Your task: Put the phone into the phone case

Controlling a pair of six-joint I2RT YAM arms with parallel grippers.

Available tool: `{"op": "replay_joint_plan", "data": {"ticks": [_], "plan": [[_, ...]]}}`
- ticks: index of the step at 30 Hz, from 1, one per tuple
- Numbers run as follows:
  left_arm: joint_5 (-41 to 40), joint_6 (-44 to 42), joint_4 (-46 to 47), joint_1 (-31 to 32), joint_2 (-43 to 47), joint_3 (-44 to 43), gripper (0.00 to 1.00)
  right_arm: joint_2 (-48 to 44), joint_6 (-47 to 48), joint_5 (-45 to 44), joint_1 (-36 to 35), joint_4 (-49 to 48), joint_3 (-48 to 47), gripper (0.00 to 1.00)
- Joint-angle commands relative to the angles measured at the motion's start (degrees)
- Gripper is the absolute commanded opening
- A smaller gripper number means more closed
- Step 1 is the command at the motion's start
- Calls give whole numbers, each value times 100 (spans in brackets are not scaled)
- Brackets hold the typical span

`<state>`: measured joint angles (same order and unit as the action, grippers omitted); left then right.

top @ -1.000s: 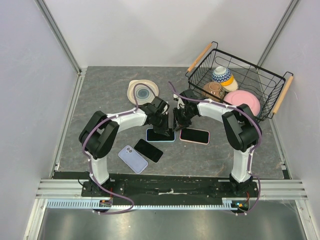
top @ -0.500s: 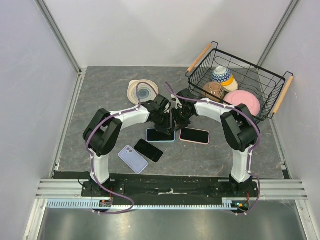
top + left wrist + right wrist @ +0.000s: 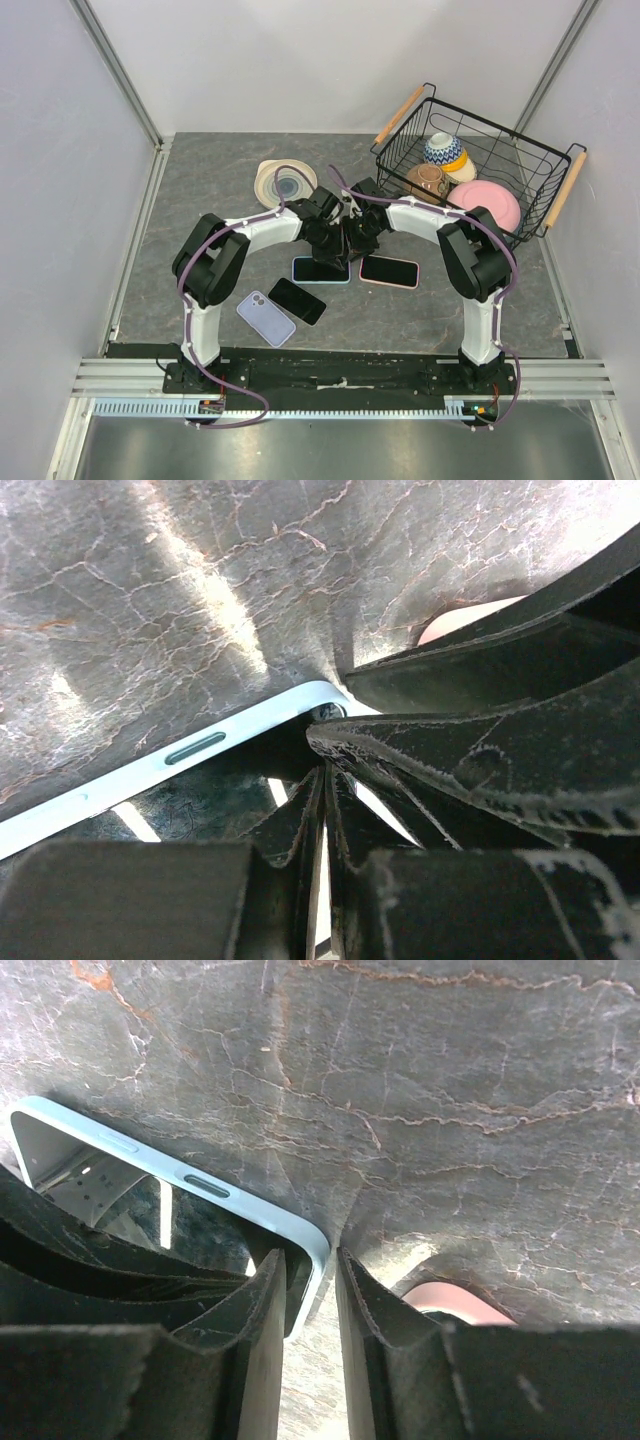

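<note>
The light-blue phone case (image 3: 309, 271) lies on the table mid-centre with the dark phone (image 3: 320, 269) lying in it. Both grippers meet over its right end. My left gripper (image 3: 335, 254) is shut, its tips (image 3: 327, 775) down on the phone's glossy face (image 3: 190, 800) just inside the case's corner (image 3: 190, 748). My right gripper (image 3: 352, 250) straddles the case's end wall (image 3: 318, 1245): one finger (image 3: 265, 1290) stands inside on the phone, the other finger (image 3: 365, 1290) outside, nearly closed on the rim. At the case's far corner (image 3: 60, 1150) the phone's face shows a grey reflection.
A pink-cased phone (image 3: 388, 271) lies right beside the grippers. A black phone (image 3: 297, 301) and a lavender case (image 3: 265, 318) lie to the front left. A cream plate (image 3: 285, 182) sits behind. A wire basket (image 3: 470, 170) with bowls stands at the back right.
Both grippers have come down slightly over the case's right end. The case and the other phones have not moved.
</note>
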<state>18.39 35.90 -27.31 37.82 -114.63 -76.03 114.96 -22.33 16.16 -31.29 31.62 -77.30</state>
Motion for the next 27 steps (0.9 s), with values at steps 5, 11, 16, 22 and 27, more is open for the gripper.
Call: {"op": "replay_joint_plan", "data": {"ticks": [5, 11, 16, 22, 27], "plan": [[-1004, -74, -442, -188, -271, 510, 12, 703, 167, -1160, -9, -226, 400, 15], [-1049, -136, -56, -249, 369, 852, 13, 590, 159, -765, 0, -331, 382, 10], [-593, -215, 821, -293, 1231, 1336, 20, 274, 132, -474, -9, -323, 286, 11], [101, -224, 1377, -600, 2216, 1845, 45, -394, 106, -70, 0, -323, 48, 29], [726, -206, 1623, -1355, 2585, 2372, 49, -922, 62, -17, 9, -323, 74, 52]]}}
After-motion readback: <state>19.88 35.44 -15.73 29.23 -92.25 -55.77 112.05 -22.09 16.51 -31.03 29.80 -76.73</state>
